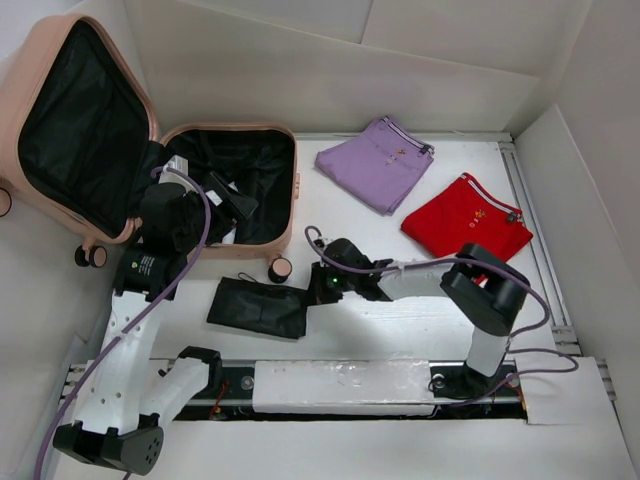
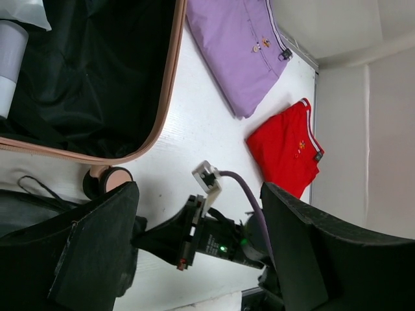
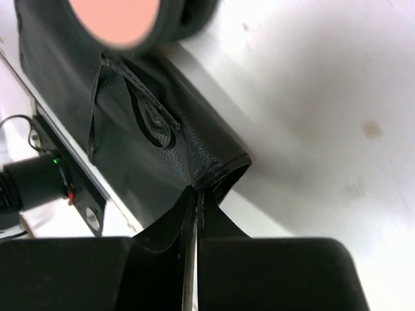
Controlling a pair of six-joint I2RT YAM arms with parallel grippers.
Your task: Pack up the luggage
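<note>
The luggage (image 1: 20,110) is a peach-pink suitcase lying open at the back left, its black-lined base (image 2: 170,84) toward the middle. My left gripper (image 1: 235,205) hovers over that base, open and empty (image 2: 201,243). A flat black pouch (image 1: 258,305) lies on the table in front of the suitcase. My right gripper (image 1: 312,287) is low at the pouch's right end. In the right wrist view its fingertips (image 3: 196,194) are shut together on the corner seam of the pouch (image 3: 162,129).
A folded purple garment (image 1: 375,160) and a folded red one (image 1: 465,215) lie at the back right. One suitcase wheel (image 1: 280,268) stands just behind the pouch. A white item (image 2: 11,61) rests inside the suitcase. White walls enclose the table.
</note>
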